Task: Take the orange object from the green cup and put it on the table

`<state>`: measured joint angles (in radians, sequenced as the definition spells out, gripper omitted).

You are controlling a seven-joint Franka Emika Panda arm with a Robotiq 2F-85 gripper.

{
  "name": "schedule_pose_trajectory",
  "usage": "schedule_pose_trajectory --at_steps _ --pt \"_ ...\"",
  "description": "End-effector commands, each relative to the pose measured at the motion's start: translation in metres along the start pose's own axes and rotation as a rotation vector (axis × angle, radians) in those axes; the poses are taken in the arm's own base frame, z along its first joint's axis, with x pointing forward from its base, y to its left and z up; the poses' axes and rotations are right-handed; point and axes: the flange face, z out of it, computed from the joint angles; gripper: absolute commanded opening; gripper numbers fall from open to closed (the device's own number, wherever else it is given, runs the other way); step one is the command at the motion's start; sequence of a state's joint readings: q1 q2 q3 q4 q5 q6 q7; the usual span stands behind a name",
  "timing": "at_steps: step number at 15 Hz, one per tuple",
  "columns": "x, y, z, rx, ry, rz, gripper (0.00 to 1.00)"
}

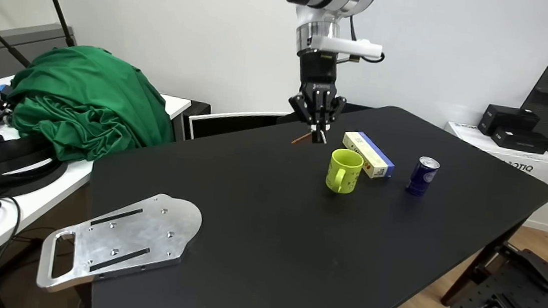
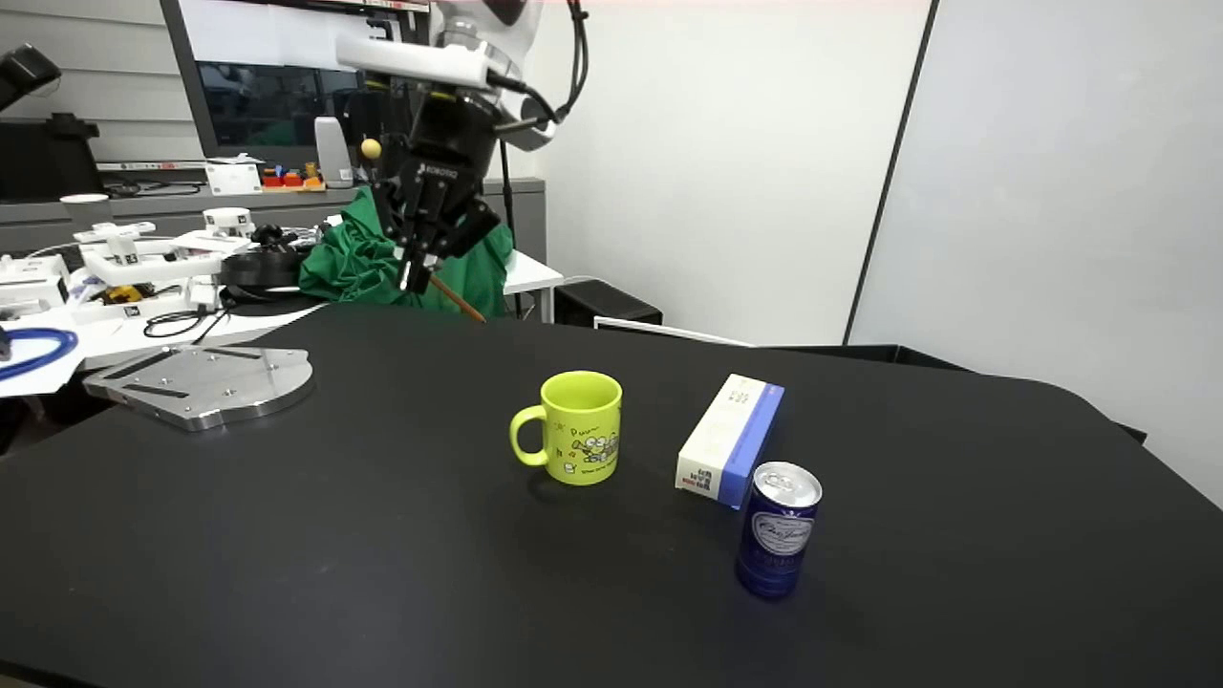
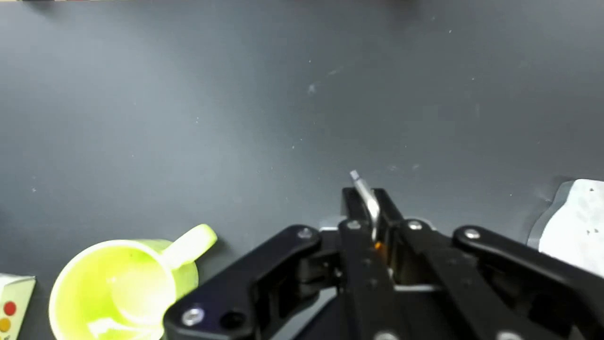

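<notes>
currently, we find the orange object (image 1: pixel 301 138), a slim stick, slanting in the air over the worktop (image 1: pixel 244 252), outside and apart from the green cup (image 2: pixel 583 444). the hand (image 1: pixel 318 135) is clamped on it; in the wrist view a silvery tip (image 3: pixel 365 194), seemingly its front end, pokes out ahead. the cup stands upright, and we see no stick inside. near it are a white-and-blue box (image 2: pixel 731 440) and a dark blue can (image 2: pixel 779 533); a metal plate (image 1: pixel 145 234) rests well apart. lowering and letting go are, we judge, all that remains. released too high, the stick could bounce and, if it is round, roll away. brought down fast while tilted, one end may strike first and twist it in the grip. a sideways swing might catch the cup, since the stick juts past the hand. it hangs well above the worktop.
</notes>
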<state>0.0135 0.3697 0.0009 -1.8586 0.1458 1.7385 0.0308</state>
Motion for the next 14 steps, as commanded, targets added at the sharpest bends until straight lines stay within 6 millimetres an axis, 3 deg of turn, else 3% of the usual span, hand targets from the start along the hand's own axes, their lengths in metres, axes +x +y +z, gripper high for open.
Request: schedule_pose_trajectory --at_steps 1,7,14 --pt "-0.013 -0.023 0.04 -0.051 0.133 -0.067 0.02" --pt "-0.02 -0.048 0.108 -0.067 0.315 -0.121 0.02" --pt "-0.035 -0.049 0.148 -0.064 0.431 -0.14 0.02"
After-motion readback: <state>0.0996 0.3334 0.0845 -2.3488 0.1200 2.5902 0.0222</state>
